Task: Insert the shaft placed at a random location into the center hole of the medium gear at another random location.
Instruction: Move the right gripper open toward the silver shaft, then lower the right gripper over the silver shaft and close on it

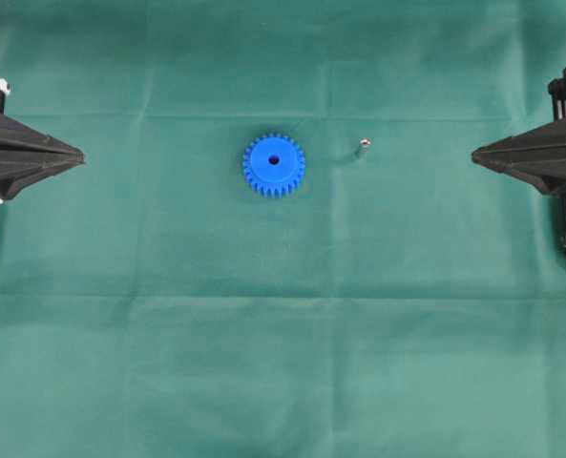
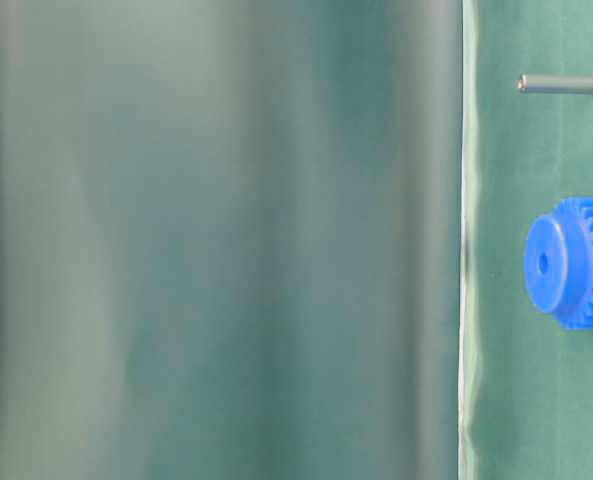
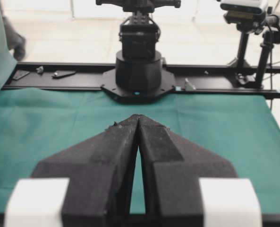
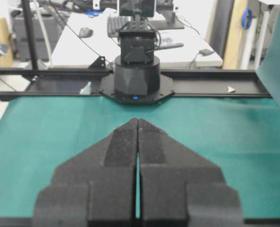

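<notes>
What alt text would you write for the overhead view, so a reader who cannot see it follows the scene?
A blue medium gear lies flat near the middle of a green cloth, its center hole empty, with a tiny metal shaft just to its right. The left gripper and right gripper, both shut, point inward from the edges.

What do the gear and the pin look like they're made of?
The medium gear: probably plastic, going by its even bright blue colour and dull sheen. The shaft: likely metal, being silvery grey with a smooth, faintly shiny surface. It lies apart from the gear.
</notes>
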